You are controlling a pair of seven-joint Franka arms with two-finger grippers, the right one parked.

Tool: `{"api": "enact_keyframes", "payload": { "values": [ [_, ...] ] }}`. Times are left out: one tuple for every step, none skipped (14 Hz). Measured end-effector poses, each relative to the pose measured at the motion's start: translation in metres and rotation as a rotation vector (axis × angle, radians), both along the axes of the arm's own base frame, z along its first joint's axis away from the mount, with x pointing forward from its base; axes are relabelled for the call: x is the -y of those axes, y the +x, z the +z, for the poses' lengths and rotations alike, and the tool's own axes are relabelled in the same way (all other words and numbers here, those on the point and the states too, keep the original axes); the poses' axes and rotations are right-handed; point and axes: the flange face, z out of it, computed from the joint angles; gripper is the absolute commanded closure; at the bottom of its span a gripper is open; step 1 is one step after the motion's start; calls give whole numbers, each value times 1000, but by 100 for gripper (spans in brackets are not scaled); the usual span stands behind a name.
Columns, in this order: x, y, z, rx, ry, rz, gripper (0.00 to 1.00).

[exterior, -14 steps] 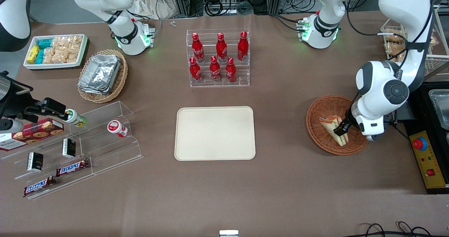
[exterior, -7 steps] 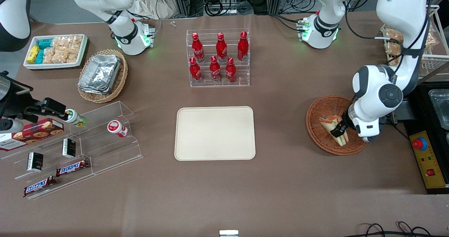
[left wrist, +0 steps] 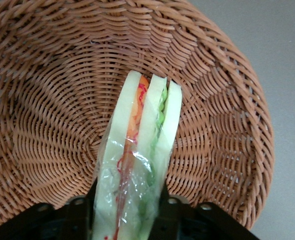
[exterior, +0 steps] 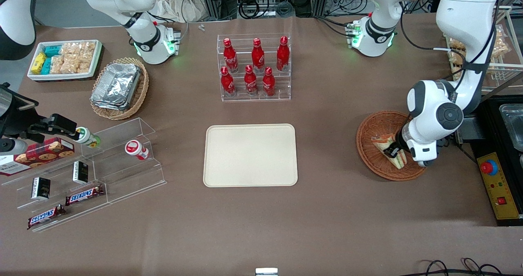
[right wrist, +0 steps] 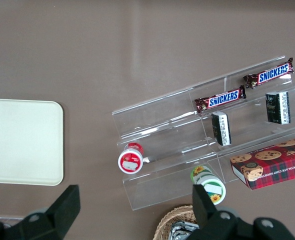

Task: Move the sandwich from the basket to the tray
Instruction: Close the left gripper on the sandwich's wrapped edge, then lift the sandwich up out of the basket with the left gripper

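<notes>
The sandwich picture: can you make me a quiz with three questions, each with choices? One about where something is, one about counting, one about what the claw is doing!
1. Where is the sandwich?
A. on the tray
B. in the basket
C. on the bottle rack

2. How many red bottles are on the rack?
A. four
B. six
C. eight

3. What is the claw doing?
A. squeezing the sandwich
B. hanging open over the tray
C. holding a bottle

Answers:
1 B, the brown basket is all around it, and the tray is bare.
2 B, the bottles stand in two rows of three.
3 A, the claw has a finger on each side of the sandwich.
</notes>
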Motion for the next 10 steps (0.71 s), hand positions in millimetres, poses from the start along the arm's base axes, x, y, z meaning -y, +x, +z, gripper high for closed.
{"api": "enact_keyframes", "payload": {
  "values": [
    [0,0,0,3,0,-1,100],
    [0,1,1,3,0,0,100],
    [0,1,1,4,0,-1,100],
    [1,1,2,6,-1,-1,100],
    [1,3,3,9,-1,-3,100],
    [1,5,7,10,0,-6,100],
    [2,9,15,-3,3,-18,100],
    [2,14,29,-39,7,-40,100],
    [1,20,50,-83,11,-75,100],
    [1,25,78,-114,14,-120,100]
  ]
}}
